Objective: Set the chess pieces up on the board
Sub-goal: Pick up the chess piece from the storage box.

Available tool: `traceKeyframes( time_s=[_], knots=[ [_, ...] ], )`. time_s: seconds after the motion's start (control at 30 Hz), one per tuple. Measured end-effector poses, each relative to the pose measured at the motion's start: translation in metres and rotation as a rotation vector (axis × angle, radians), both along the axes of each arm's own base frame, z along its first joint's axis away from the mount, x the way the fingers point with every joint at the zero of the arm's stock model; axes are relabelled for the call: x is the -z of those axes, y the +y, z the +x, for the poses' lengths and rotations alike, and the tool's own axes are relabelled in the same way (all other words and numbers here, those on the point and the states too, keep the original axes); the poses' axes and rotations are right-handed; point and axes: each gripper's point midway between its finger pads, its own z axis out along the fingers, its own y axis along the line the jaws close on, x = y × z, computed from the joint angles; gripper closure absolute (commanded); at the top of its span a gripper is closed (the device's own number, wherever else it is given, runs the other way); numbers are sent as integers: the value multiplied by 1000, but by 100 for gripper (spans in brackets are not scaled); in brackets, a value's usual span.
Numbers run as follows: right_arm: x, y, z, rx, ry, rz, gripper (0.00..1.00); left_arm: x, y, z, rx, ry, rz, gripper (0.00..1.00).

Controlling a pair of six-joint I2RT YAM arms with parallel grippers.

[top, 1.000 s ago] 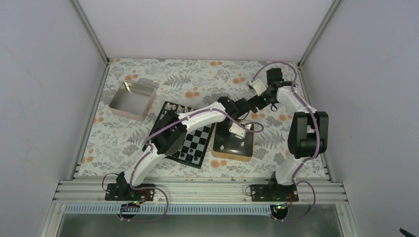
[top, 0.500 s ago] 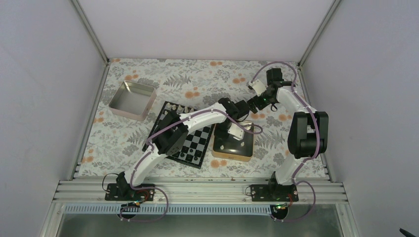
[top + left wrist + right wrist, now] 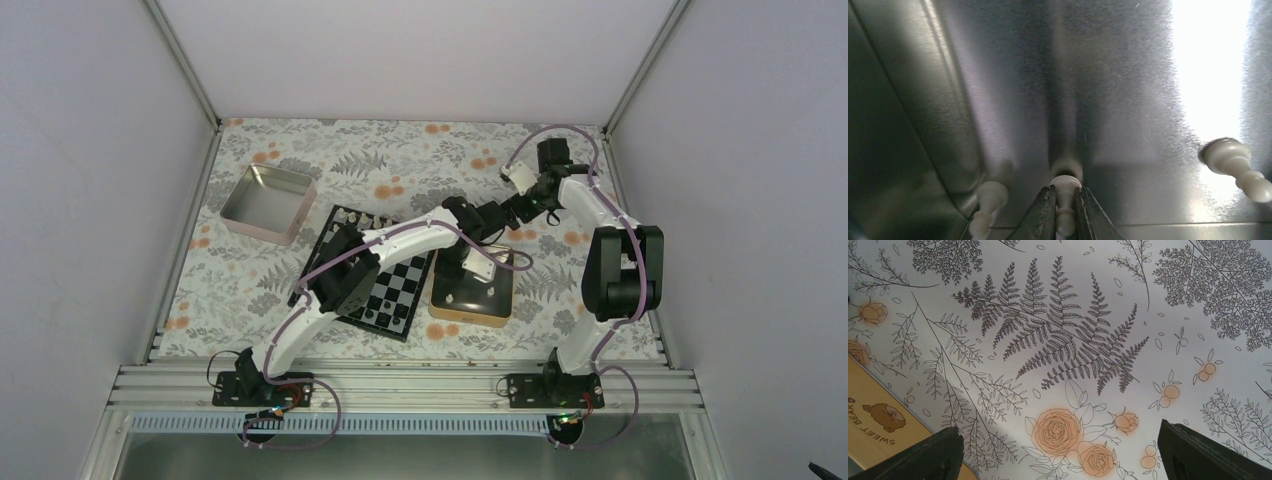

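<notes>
- My left pincer (image 3: 1064, 194) was down inside the gold tin (image 3: 468, 316) and pressed together on one white piece (image 3: 1065, 186), with a finger on each side of its narrow middle.
- Two more white pieces lay on the tin's floor. One (image 3: 989, 202) was just beside the pinched piece, against the tin's wall. The other (image 3: 1234, 162) was well apart from it and standing upright.
- My right pincer (image 3: 1058, 455) hung spread wide and held nothing. It was over the flowered cloth (image 3: 1073, 340), just past the tin's far corner.
- The board (image 3: 395, 290) sat right beside the tin, on the side toward my left base. My own left arm hid a good part of it.
- White pieces (image 3: 365, 218) stood in a row along the board's far edge, so that side looked partly set.
- From above I could tell that some white pieces were standing on the board.
- My read was that the job was far from finished. At least three white pieces were in the tin, and this one was gripped but not yet lifted.
- What was left was to raise it clear of the tin's wall, carry it to the board's far rows, and come back for the rest.
</notes>
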Motion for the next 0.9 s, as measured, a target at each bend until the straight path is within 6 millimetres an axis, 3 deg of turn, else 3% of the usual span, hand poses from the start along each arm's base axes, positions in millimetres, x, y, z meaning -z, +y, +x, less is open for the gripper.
traceKeyframes(
  time_s=[0.17, 0.4, 0.6, 0.73, 0.9],
  knots=[
    [0, 0, 0, 0, 0, 0, 0, -14, -5, 3, 1, -14, -25, 98],
    [1, 0, 0, 0, 4, -1, 0, -46, -6, 4, -3, -47, -72, 98],
    [3, 0, -1, 0, 8, -1, 0, -78, 6, 12, -29, -88, -112, 97],
    [3, 0, -2, 0, 12, -2, 0, -102, 35, 30, -98, -116, -138, 97],
    [4, 0, -2, 0, 15, -2, 0, -106, 99, 58, -243, -125, -138, 97]
  ],
)
